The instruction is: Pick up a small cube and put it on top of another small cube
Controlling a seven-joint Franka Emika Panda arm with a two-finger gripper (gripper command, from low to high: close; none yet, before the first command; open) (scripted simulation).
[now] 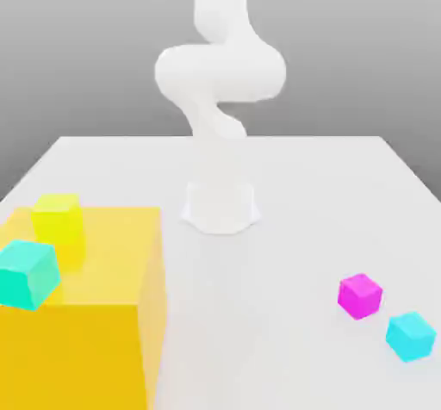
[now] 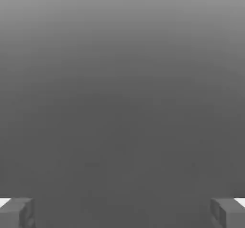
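Two small cubes lie on the white table at the exterior view's right: a magenta cube (image 1: pixel 359 295) and, just in front of it, a cyan cube (image 1: pixel 410 335). They sit close together but apart. At the exterior view's left, a small yellow cube (image 1: pixel 59 218) and a teal cube (image 1: pixel 27 273) rest on a big yellow block (image 1: pixel 103 313). In the hand view my gripper (image 2: pixel 122 213) is open, its grey fingertips (image 2: pixel 16 212) spread wide, with nothing between them and plain grey background beyond.
My white arm (image 1: pixel 220 72) rises from its base (image 1: pixel 221 206) at the table's middle and leaves the top of the exterior view. The big yellow block is a tall obstacle at the front left. The table (image 1: pixel 258 313) has open surface between block and right-hand cubes.
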